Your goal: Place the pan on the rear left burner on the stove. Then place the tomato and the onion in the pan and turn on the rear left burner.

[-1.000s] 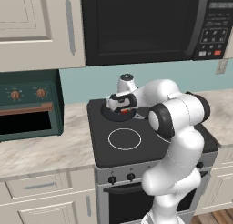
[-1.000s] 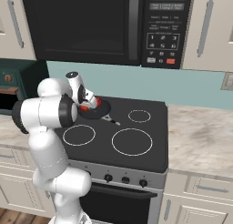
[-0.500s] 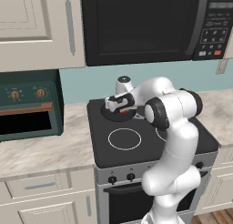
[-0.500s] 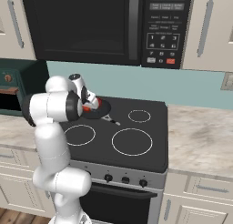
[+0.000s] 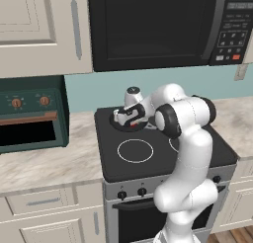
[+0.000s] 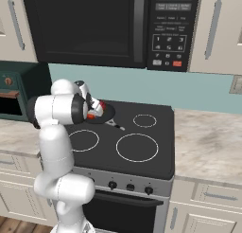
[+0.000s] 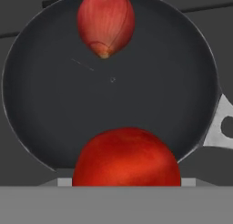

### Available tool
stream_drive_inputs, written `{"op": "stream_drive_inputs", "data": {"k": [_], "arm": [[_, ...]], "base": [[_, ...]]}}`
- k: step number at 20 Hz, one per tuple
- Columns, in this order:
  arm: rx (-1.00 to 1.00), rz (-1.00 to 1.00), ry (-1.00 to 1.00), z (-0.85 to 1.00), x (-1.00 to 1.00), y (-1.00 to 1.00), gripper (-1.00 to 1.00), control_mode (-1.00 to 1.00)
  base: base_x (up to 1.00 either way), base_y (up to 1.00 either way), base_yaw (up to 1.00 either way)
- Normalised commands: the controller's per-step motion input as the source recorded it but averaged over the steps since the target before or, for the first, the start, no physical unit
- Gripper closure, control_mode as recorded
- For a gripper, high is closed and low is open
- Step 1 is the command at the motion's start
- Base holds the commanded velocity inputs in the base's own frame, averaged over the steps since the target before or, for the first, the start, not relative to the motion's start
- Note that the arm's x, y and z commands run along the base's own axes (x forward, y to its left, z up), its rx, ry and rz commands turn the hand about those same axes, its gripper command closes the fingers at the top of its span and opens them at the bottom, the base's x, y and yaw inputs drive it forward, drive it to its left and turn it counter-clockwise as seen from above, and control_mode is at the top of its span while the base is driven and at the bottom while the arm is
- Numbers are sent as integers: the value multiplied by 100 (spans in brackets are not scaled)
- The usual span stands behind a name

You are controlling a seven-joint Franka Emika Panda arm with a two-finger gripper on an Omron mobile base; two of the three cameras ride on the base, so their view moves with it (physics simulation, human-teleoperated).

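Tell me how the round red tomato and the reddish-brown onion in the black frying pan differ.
The round red tomato is smooth, glossy and bright red; the reddish-brown onion is paler, papery and streaked. The tomato is round and looks broader in the hand view; the onion tapers to a point. The onion lies inside the black frying pan; the tomato is held over it.

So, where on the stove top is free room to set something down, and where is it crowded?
Free: the front left ring, the big front right ring and the small rear right ring. Crowded: the rear left, where the pan holds the onion, with the arm holding the tomato over it.
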Motion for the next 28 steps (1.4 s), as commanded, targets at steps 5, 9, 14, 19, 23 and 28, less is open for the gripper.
{"op": "stream_drive_inputs", "data": {"k": [5, 9, 14, 19, 23, 28], "arm": [[0, 0, 0, -14, 19, 0, 100, -100], [0, 0, 0, -11, 23, 0, 100, -100], [0, 0, 0, -12, 18, 0, 100, -100], [0, 0, 1, -15, 22, 1, -100, -100], [0, 0, 0, -2, 22, 0, -100, -100], [0, 0, 0, 0, 1, 0, -100, -100]], "base": [[0, 0, 0], [0, 0, 0], [0, 0, 0], [0, 0, 0], [0, 0, 0], [0, 0, 0]]}}
